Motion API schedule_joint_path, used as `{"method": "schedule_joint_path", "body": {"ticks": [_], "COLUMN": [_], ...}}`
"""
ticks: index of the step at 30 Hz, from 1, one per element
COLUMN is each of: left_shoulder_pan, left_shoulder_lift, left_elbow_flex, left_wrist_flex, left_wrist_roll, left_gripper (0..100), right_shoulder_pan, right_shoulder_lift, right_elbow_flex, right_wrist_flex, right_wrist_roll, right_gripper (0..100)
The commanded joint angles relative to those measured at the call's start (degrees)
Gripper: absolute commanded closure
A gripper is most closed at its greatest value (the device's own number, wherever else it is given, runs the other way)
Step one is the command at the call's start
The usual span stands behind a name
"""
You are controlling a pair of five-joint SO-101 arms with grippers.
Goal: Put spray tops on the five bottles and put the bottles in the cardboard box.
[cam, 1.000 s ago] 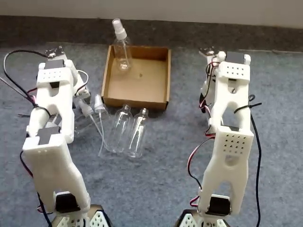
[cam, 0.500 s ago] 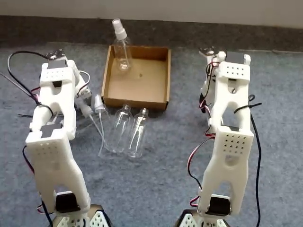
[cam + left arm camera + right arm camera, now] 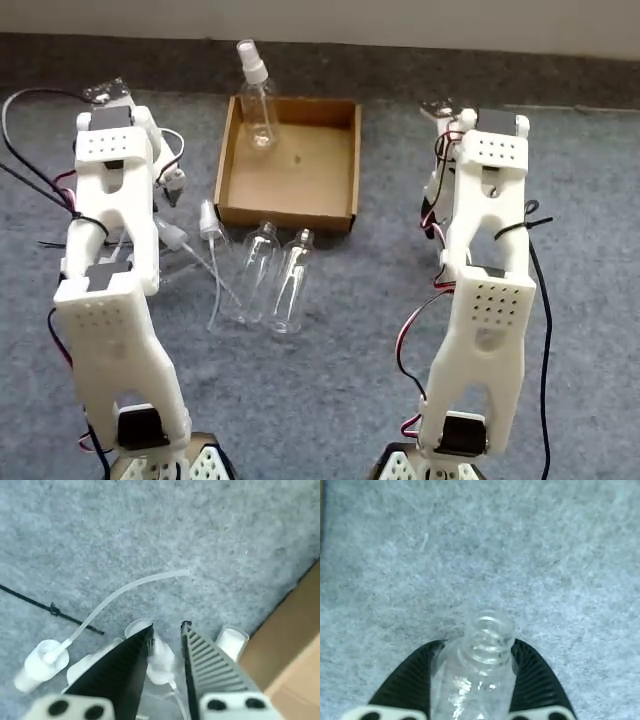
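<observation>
High view: on grey pile carpet (image 3: 350, 340), a square cardboard box (image 3: 286, 216) sits at 12 o'clock. A clear capped bottle (image 3: 258, 105) stands upright inside it, and two bare bottles (image 3: 252, 270) lie at its 6 o'clock.
Left wrist: the left gripper (image 3: 167, 627) is over white spray tops (image 3: 40, 662); I cannot tell its grip.
Right wrist: the right gripper (image 3: 479, 645) clamps a threaded open bottle (image 3: 487, 630).

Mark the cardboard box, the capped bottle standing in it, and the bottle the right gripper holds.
cardboard box (image 3: 305, 180): high view, bare floor inside it.
capped bottle (image 3: 260, 118): high view, its clear body.
held bottle (image 3: 487, 637): right wrist view, its threaded neck.
</observation>
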Motion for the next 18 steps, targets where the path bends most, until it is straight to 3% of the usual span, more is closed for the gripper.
{"method": "schedule_joint_path", "body": {"ticks": [1, 9, 18], "left_shoulder_pan": [-1.5, -0.4, -2.2], "left_shoulder_lift": [-2.9, -2.7, -2.7], "left_elbow_flex": [-5.5, -6.7, 2.2], "left_wrist_flex": [0.5, 11.7, 8.5], "left_wrist_roll": [0.4, 0.4, 0.4], "left_gripper": [85, 81, 81], "right_shoulder_pan": [0.4, 0.2, 0.0], "right_shoulder_lift": [-1.4, -1.2, -0.9], "right_elbow_flex": [-0.5, -0.5, -0.4], "right_wrist_flex": [1.2, 1.2, 1.2], "right_wrist_roll": [0.6, 0.7, 0.7], "right_gripper": [99.5, 99.5, 99.5]}}
